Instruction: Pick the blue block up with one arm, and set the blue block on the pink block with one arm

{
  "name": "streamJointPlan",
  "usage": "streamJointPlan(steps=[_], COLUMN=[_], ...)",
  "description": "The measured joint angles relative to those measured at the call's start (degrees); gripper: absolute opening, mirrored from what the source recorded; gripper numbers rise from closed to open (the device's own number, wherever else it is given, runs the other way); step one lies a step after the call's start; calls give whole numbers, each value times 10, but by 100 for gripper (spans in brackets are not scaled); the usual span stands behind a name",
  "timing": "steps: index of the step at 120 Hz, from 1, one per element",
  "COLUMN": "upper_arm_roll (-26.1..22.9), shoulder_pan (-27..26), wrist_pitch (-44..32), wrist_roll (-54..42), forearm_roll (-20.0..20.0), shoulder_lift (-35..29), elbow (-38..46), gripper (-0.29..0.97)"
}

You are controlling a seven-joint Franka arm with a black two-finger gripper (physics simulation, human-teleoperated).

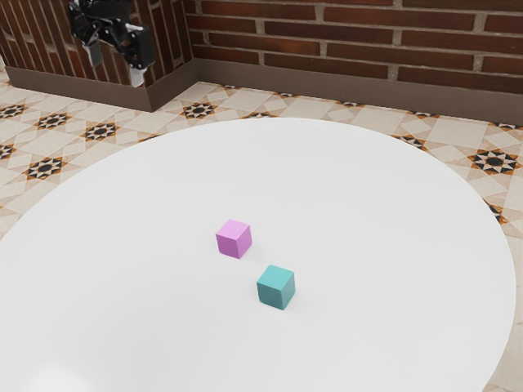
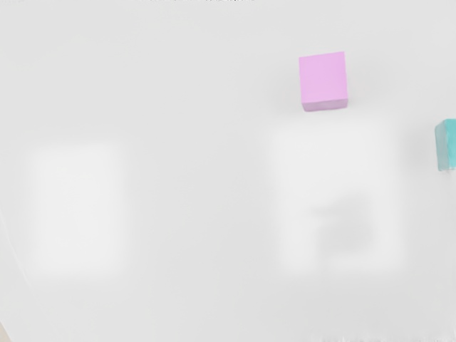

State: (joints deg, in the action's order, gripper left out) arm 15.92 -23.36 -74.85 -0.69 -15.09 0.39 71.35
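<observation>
- Up at the exterior view's upper left, in front of the brick wall (image 1: 343, 37), our fingers (image 1: 136, 65) stand wide apart and hold nothing.
- Well apart from them, the pink block (image 1: 234, 238) sits near the middle of the white bench (image 1: 384, 196).
- Just beside it, toward the exterior view's lower right, the blue block (image 1: 276, 287) rests on the bench, near the pink one but not touching it.

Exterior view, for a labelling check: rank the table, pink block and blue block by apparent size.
1. table, by far the largest.
2. blue block and pink block: near alike; the blue looks barely bigger, but sits nearer the camera, so unranked.
</observation>
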Motion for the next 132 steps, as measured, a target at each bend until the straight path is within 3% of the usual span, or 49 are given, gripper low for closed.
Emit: streamJointPlan(steps=[25, 73, 103, 132], upper_arm_roll=[1, 3, 3, 0], shoulder_pan=[-41, -64, -44, -71], wrist_pitch=[-12, -206, -338, -427], wrist_roll=[0, 34, 83, 132], forearm_roll=[2, 44, 112, 164], shoulder_lift=[4, 5, 12, 93], elbow=[38, 287, 393, 394], gripper=[68, 68, 68, 68])
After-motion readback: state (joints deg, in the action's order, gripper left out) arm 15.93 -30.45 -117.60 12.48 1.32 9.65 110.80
